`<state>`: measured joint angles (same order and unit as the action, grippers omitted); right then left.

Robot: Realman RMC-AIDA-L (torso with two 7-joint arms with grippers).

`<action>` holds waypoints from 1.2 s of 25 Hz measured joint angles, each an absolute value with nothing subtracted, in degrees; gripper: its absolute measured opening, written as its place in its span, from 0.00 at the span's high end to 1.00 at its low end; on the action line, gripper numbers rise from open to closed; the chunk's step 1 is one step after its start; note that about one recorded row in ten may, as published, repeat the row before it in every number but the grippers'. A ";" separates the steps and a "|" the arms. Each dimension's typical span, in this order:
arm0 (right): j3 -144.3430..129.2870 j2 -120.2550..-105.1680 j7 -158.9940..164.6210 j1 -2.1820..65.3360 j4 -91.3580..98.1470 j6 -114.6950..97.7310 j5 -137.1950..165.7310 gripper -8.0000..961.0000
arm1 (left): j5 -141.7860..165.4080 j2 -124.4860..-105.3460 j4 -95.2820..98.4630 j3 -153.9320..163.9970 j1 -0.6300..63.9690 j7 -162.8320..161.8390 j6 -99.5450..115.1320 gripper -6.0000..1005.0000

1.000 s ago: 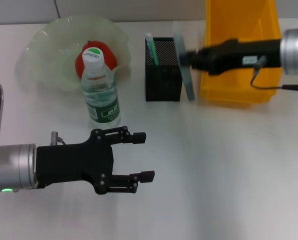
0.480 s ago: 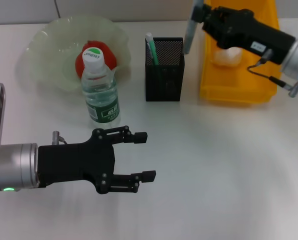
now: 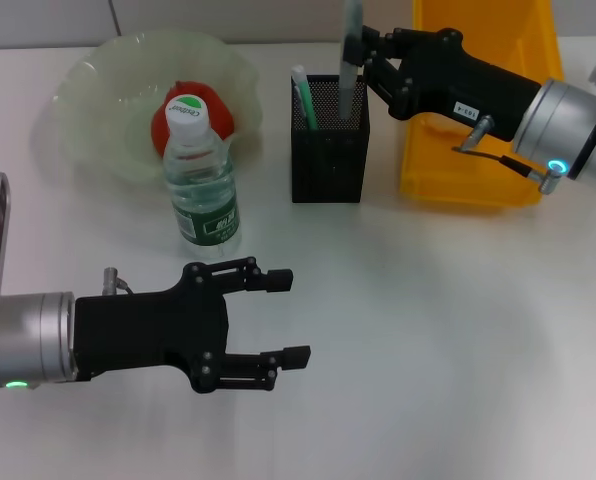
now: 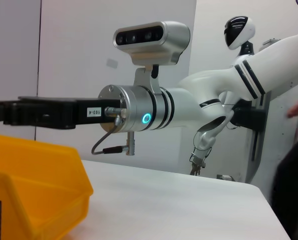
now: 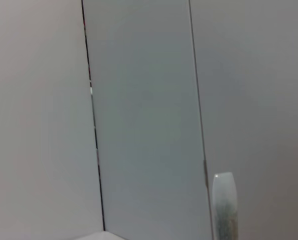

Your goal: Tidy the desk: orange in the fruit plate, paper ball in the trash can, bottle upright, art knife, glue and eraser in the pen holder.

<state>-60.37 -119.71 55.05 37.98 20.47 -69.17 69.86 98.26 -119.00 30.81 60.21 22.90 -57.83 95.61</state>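
Observation:
My right gripper (image 3: 366,52) is shut on a long grey-green art knife (image 3: 351,55) and holds it upright over the black mesh pen holder (image 3: 328,160). The knife's lower end is at the holder's mouth. Its pale tip (image 5: 224,210) shows in the right wrist view. A green-and-white stick (image 3: 303,95) stands in the holder. The bottle (image 3: 200,185) stands upright in front of the fruit plate (image 3: 98,90), where the orange (image 3: 218,112) lies. My left gripper (image 3: 283,315) hovers open over the near table. The paper ball and the eraser are out of view.
The yellow trash can (image 3: 478,160) stands right of the pen holder, partly covered by my right arm (image 3: 538,110). The left wrist view shows that arm (image 4: 139,112) and the can's rim (image 4: 39,160).
My right gripper swung the art knife from beside the pen holder to above it, moving left. The left arm has barely moved.

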 joint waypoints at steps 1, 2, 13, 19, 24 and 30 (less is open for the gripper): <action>-60.41 -119.70 54.41 38.37 19.72 -68.40 69.90 0.86 | 98.26 -119.00 30.68 60.21 22.92 -57.83 95.61 0.20; -60.41 -119.70 54.41 38.37 19.72 -68.40 69.90 0.85 | 98.26 -119.00 30.68 60.21 22.92 -57.83 95.61 0.20; -61.67 -119.78 54.41 38.40 18.74 -68.09 69.55 0.62 | 98.26 -119.00 30.50 60.30 23.11 -57.83 95.74 0.20; -61.92 -119.67 54.97 37.09 19.56 -71.71 69.52 0.59 | 98.26 -119.00 30.49 60.30 23.15 -57.83 96.18 0.20; -61.91 -119.49 55.13 32.62 23.90 -76.62 69.69 0.56 | 98.02 -119.00 30.50 60.21 23.22 -57.83 96.33 0.20; -61.83 -119.42 55.38 25.68 27.75 -84.00 69.88 0.54 | 94.93 -118.96 30.54 60.38 22.98 -57.83 97.69 0.20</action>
<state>-61.83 -119.42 55.38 25.68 27.75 -84.00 69.88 94.93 -118.96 30.54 60.38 22.98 -57.83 97.69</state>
